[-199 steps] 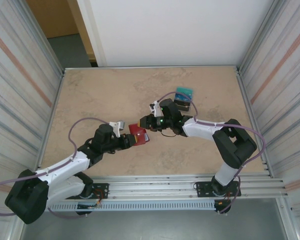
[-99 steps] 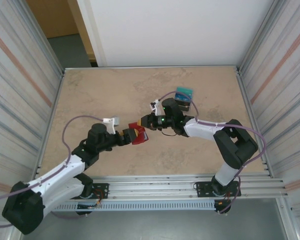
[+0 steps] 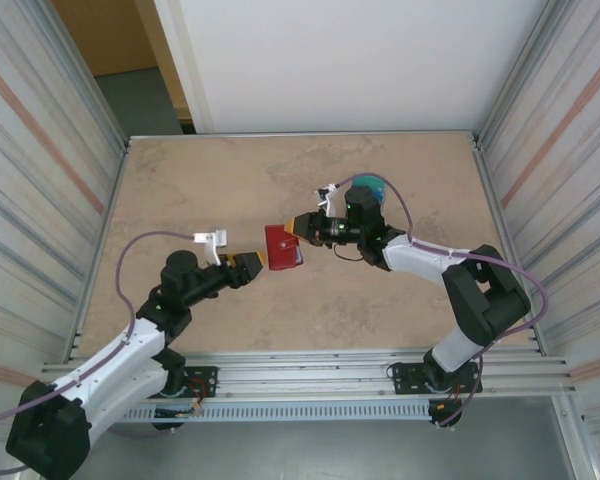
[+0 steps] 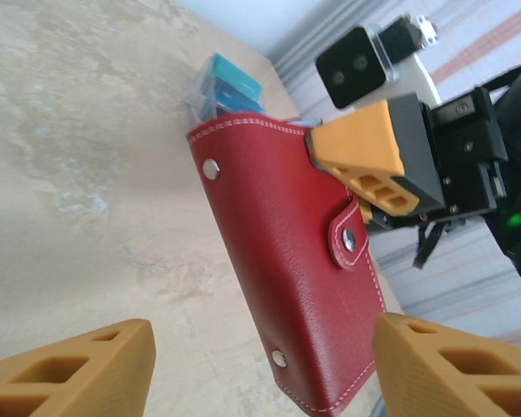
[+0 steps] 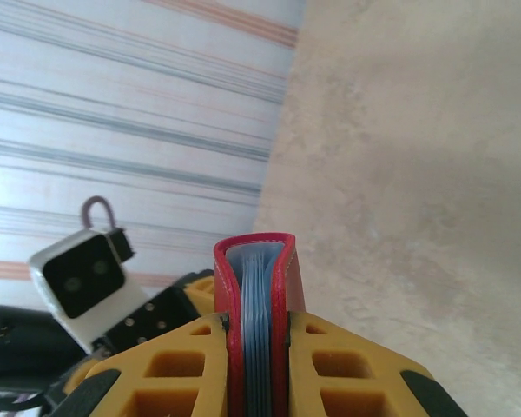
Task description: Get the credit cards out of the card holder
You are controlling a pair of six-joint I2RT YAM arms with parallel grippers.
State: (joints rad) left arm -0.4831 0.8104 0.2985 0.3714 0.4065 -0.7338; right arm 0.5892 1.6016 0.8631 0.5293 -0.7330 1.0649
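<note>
A teal-blue box stands toward the far right of the table. Right fingers pinch the folded holder mid-table, and left fingers are spread beside it. Whether cards sit inside is unclear.

The top camera sits high above and behind my bases and looks down on the whole worktop from afar. My left wrist camera looks out between my left fingers, near the card holder, facing my right arm. My right wrist camera looks along my right fingers, very close on the card holder's edge, facing my left arm. All three views share the card holder, and the two wrist cameras see each other.
</note>
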